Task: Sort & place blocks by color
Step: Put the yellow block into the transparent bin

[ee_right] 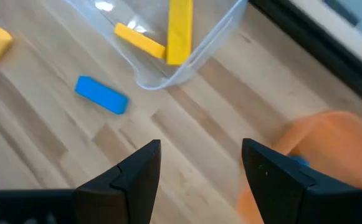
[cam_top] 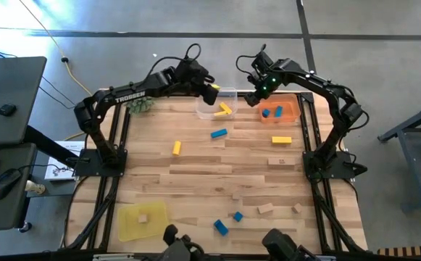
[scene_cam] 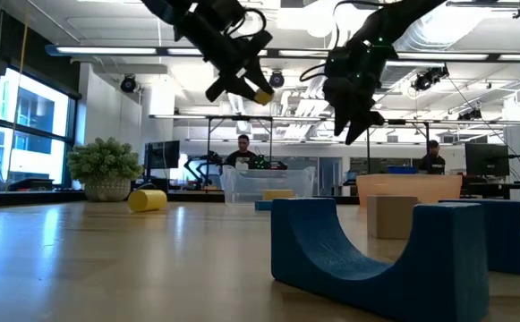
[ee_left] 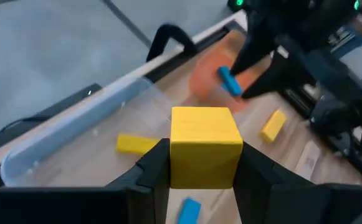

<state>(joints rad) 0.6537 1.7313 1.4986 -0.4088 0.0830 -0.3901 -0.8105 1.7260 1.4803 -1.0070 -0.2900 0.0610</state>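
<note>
My left gripper (cam_top: 210, 92) is shut on a yellow cube (ee_left: 205, 144) and hangs above the clear tray (cam_top: 228, 93) at the table's far edge. Two yellow bars (ee_right: 162, 37) lie in that tray. My right gripper (ee_right: 200, 168) stands open, with nothing between its fingers, above the wood between the clear tray and the orange tray (cam_top: 290, 114). The orange tray holds blue blocks (cam_top: 272, 112). Loose on the table lie a blue bar (cam_top: 219, 133), a yellow block (cam_top: 176, 148), a yellow bar (cam_top: 281, 139) and several plain and blue blocks (cam_top: 237, 216) toward the near edge. My left gripper pinches the yellow cube by two opposite side faces (ee_left: 177, 155) between its two fingers (ee_left: 151, 169). The fingers slant down from the table's left. The cube is lifted clear and sits square between them, high over the clear tray, as the low view shows (scene_cam: 262, 94).
A yellow tray (cam_top: 127, 225) holding a plain block lies at the near left. A green plant (cam_top: 141, 105) stands at the far left. A blue arch block (scene_cam: 376, 259) stands close to the low camera. People sit in the room beyond the table.
</note>
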